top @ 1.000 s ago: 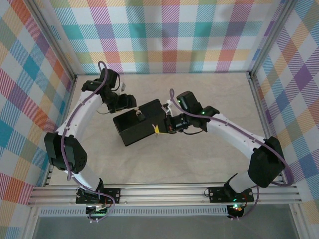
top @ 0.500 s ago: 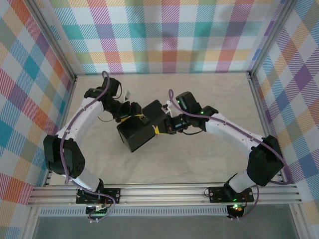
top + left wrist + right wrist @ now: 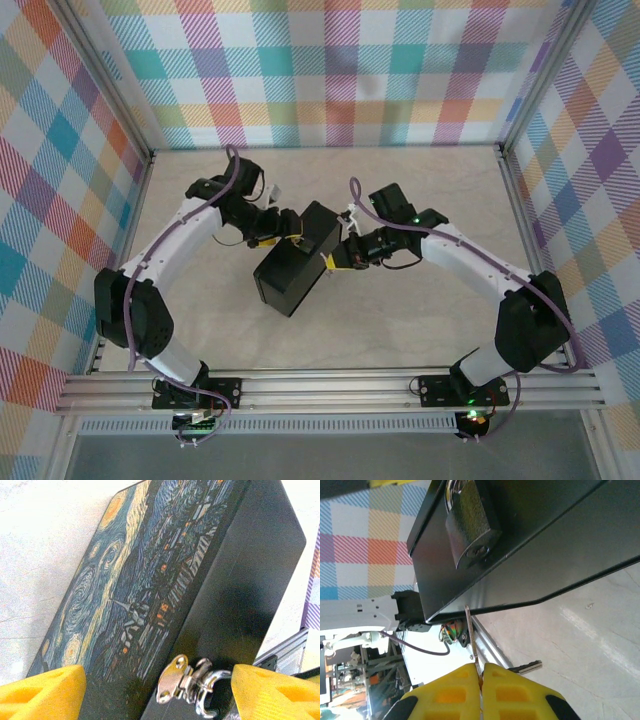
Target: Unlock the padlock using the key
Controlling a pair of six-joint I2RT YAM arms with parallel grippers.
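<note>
The padlock (image 3: 470, 527) is a small, hard metal body hanging by its thin shackle on the front face of the starry-night tin (image 3: 298, 262). The tin lies near the middle of the table (image 3: 420, 320), its long side running roughly from 1 o'clock to 7 o'clock in the overhead view. I judge the lock light, stiff and smooth. Because it hangs loose, it will likely swing or twist away under any sideways push, so it wants steadying by its flat sides or by pinning the tin, which looks light enough to skid. In the right wrist view the keyhole sits on the lock's lower end, turned partly toward the camera. The right tool (image 3: 481, 672), at the tin's 3 o'clock side, is closed tight on the key (image 3: 471, 635). The thin blade points to 12 o'clock with its tip at the tin's lower edge, short of the keyhole and a little to its 7 o'clock. So slim a blade could bend or pivot between the pads if it meets the lock off-line. The left tool (image 3: 157, 695), at the tin's 10 o'clock end, stands wide with one yellow finger on each side of the tin's metal hasp (image 3: 187, 685). Whether the pads actually press on the tin I cannot tell.
</note>
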